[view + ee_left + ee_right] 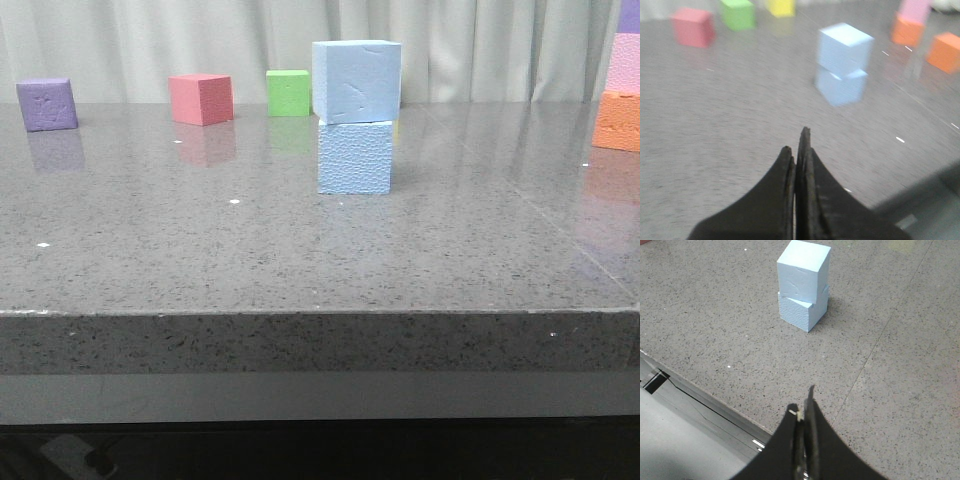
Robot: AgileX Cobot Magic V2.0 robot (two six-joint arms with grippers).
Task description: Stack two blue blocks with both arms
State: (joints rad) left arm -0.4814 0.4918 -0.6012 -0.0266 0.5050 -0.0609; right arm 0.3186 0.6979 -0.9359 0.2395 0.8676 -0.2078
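One blue block (pixel 356 80) sits on top of the other blue block (pixel 355 157), slightly offset, mid-table on the grey table (pixel 200 260). The left gripper (pixel 799 150) and right gripper (pixel 805 407) hang well apart from the stack, jaws closed, holding nothing.

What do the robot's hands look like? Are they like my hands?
Not much like yours. Each hand is two thin, black, pointy fingers that curve wider toward the base, like a beak. The left hand looks smooth, dark and slightly shiny. The right hand is black too, with a small pale spot near its tip. No cables or sleeves show.
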